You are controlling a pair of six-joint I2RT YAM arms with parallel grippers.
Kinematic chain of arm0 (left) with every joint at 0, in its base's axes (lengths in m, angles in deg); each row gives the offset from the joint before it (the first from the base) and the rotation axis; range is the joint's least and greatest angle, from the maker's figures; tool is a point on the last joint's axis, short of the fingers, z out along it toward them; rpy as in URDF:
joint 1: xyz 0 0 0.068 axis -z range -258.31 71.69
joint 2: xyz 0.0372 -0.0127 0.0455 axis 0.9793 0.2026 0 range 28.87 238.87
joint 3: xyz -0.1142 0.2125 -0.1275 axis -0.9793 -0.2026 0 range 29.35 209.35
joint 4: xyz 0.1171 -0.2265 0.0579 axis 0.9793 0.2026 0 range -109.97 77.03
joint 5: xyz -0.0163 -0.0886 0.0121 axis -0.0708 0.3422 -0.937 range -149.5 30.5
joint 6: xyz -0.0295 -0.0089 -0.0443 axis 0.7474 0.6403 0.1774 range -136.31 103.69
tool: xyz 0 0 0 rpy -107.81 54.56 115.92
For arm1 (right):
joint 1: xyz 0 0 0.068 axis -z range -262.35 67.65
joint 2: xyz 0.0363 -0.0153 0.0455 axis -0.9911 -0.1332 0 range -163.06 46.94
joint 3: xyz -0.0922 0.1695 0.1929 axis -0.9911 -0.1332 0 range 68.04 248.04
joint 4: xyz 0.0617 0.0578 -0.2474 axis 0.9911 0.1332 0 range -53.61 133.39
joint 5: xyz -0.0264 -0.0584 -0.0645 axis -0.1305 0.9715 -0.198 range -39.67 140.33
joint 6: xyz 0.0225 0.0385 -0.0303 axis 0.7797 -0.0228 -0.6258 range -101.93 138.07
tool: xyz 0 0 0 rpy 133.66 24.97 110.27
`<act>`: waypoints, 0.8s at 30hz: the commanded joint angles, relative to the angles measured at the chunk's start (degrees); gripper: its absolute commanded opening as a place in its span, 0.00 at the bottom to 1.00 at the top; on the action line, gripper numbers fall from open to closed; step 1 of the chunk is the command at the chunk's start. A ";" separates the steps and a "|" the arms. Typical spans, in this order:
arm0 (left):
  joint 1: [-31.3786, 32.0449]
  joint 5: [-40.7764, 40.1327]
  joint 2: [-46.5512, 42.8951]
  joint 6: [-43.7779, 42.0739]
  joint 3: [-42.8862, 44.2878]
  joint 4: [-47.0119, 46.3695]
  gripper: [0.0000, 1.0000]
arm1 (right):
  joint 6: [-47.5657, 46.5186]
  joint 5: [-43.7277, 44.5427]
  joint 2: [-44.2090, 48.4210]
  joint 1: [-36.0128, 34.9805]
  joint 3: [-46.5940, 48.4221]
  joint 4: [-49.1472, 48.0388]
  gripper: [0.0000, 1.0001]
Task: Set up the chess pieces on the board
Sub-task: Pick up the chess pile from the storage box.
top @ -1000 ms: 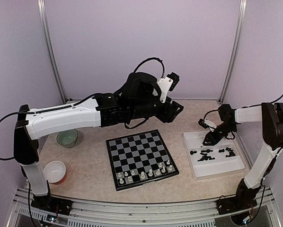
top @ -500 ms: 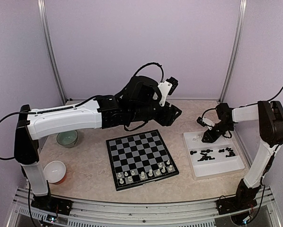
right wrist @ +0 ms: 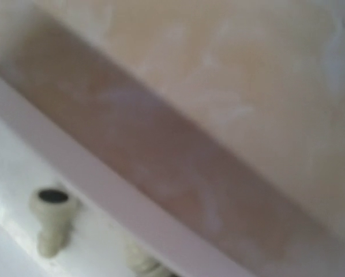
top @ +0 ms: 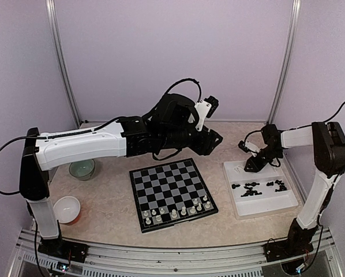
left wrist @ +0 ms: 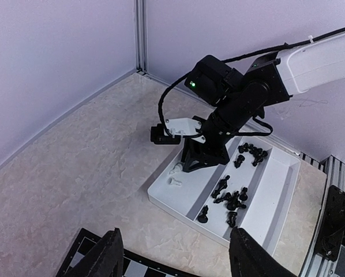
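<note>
The board [top: 169, 193] lies mid-table with several cream-white chess pieces [top: 175, 213] along its near rows. The white tray [top: 288, 202] to its right holds several black pieces [top: 253, 187] and two cream pieces [left wrist: 174, 181] in its far-left corner. My right gripper [top: 248, 167] is low over that corner, its fingers mostly closed and closing, down in the tray beside the cream pieces. The blurred right wrist view shows a cream piece [right wrist: 51, 222] inside the tray rim [right wrist: 103, 179] and none of its own fingers. My left gripper [left wrist: 175, 259] is open and empty, above the board's far-right edge.
A green bowl [top: 82, 168] sits on the table at the left, and a white bowl with a red base [top: 67, 209] nearer the front left. Walls and metal posts close in the back and sides. The left arm spans the table behind the board.
My right gripper has moved a little left and away, to the tray's far-left corner. The left arm has shifted only slightly.
</note>
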 commanded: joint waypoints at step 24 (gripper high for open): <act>-2.48 17.96 3.76 6.24 -6.78 -15.19 0.62 | -6.78 -21.11 24.08 -2.09 3.95 21.37 0.09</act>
